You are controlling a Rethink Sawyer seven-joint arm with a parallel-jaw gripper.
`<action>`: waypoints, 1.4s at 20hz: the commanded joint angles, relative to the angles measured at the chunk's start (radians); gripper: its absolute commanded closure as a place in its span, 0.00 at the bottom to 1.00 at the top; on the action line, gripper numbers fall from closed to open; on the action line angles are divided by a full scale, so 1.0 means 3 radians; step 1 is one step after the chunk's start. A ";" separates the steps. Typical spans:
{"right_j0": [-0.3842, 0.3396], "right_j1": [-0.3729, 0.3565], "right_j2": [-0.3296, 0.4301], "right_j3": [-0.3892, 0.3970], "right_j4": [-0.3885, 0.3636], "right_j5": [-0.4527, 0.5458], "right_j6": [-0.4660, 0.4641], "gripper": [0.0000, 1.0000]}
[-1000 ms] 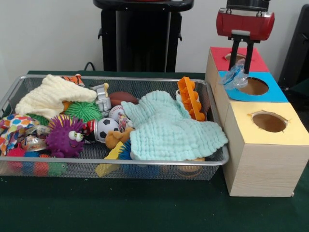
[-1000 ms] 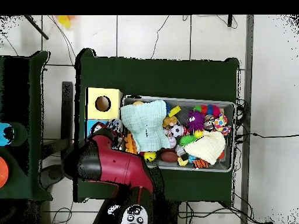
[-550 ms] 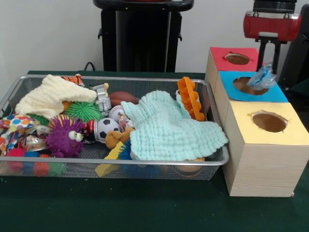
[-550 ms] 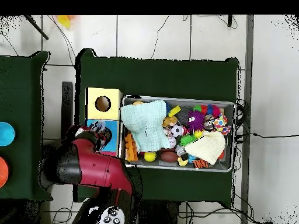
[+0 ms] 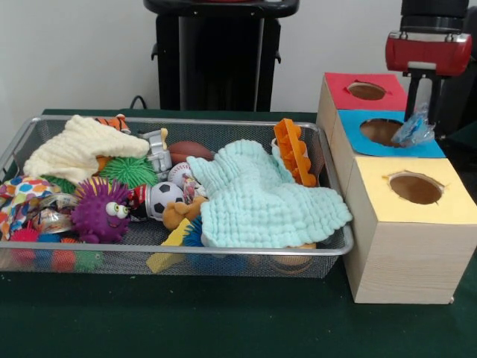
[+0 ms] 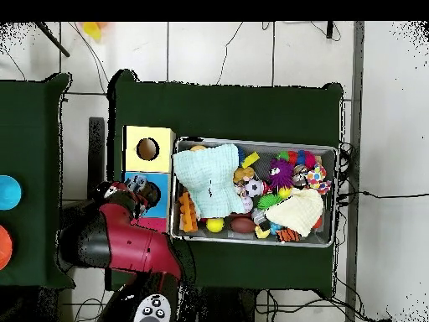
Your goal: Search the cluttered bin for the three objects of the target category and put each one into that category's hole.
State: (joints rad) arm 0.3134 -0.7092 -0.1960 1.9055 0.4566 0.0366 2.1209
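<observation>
Pincer (image 5: 422, 112) fingers hang below the red wrist, pressed onto one crumpled clear-blue plastic piece (image 5: 414, 131), which dangles at the right edge of the blue box top (image 5: 373, 143), beside its hole rather than over it. In the overhead view the red arm (image 6: 117, 239) covers only part of that box, and the pincer itself is visible there.

Three boxes stand in a row, touching: one red-topped (image 5: 343, 89), one blue-topped, one yellow-topped (image 5: 432, 205), each with a single round hole.

Just beside them on the green counter (image 5: 186, 321) sits one wire mesh bin (image 5: 223, 257). In it lie two cloths, one mint-green (image 5: 261, 198) spread over the right half and one cream (image 5: 78, 149) at the far left corner. Counted among the clutter: one orange ridged toy (image 5: 293, 149) leaning near the right wall, one purple spiky ball with eyes (image 5: 100, 211), one green spiky ball (image 5: 128, 171), one small soccer ball (image 5: 164, 198), one brown football (image 5: 190, 151), one baseball (image 5: 179, 173), one polka-dot cloth piece (image 5: 19, 198) at the left wall.
</observation>
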 commanded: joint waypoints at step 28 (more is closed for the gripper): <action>-0.0262 -0.0054 0.0357 0.0633 -0.0019 -0.0344 0.0823 1.00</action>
State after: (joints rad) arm 0.2708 -0.7248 -0.1833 2.0059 0.4570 -0.0080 2.1271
